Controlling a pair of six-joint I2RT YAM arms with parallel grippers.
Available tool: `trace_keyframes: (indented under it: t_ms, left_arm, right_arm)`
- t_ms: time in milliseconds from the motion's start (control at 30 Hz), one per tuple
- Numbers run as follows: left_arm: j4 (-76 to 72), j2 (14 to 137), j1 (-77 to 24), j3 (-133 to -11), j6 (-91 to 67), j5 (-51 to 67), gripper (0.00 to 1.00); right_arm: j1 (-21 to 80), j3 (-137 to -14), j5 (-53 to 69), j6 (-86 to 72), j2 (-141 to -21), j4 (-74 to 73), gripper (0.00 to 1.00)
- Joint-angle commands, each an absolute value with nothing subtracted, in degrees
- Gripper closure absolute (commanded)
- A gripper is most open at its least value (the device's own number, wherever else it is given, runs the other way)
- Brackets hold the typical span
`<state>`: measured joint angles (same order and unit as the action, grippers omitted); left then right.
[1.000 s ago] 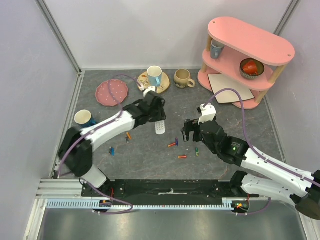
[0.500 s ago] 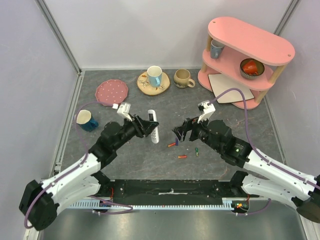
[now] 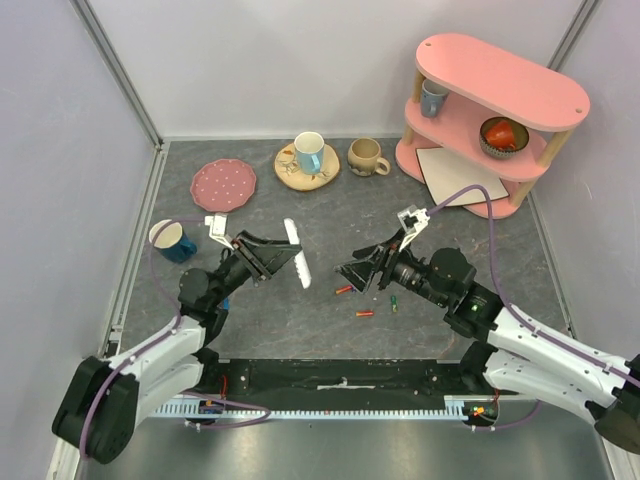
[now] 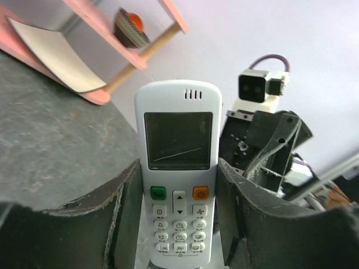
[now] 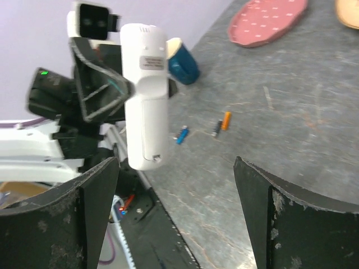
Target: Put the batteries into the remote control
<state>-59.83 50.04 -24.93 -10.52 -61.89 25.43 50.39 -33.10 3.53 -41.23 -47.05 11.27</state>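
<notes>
Left gripper (image 3: 284, 258): jaws clamped on the sides of the slim white rectangular plastic remote control (image 3: 297, 252). It is held clear of the dark grey table (image 3: 340, 210), with the screen toward the left wrist camera and the back toward the right arm. On the table between the arms, a red-orange battery (image 3: 365, 313) and a green battery (image 3: 393, 303) lie loose. Right gripper (image 3: 352, 272): jaws wide apart, nothing between them, near the remote control but not touching it.

Bright, even light comes from overhead, so shadows lie faint on the grey table (image 3: 300, 320). My left wrist view is sharp, with a thin bright streak across the remote control (image 4: 178, 224) screen (image 4: 178, 140). My right wrist view looks softer.
</notes>
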Motion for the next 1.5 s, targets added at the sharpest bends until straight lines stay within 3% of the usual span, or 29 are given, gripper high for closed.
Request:
trace_keyframes:
  t_ms: [0,200,1167,1467]
  left_arm:
    - [-84.3,55.3,-24.3,-12.1,-72.4,35.6,0.98]
    - [-89.6,60.4,-24.2,-15.0,-76.5,37.7,0.98]
    - [-87.0,59.2,-24.5,-17.1,-71.5,35.2,0.98]
    - [-86.9,58.7,-24.8,-16.2,-71.3,34.7,0.98]
  right_arm:
    - [49.4,-31.9,14.5,-45.3,-48.2,23.0,0.09]
    - [48.9,-31.6,20.1,-48.4,-52.0,30.7,0.02]
    - [51.8,-35.1,24.1,-53.3,-68.3,40.7,0.09]
    - [52.4,-34.8,24.6,-56.6,-71.5,48.1,0.15]
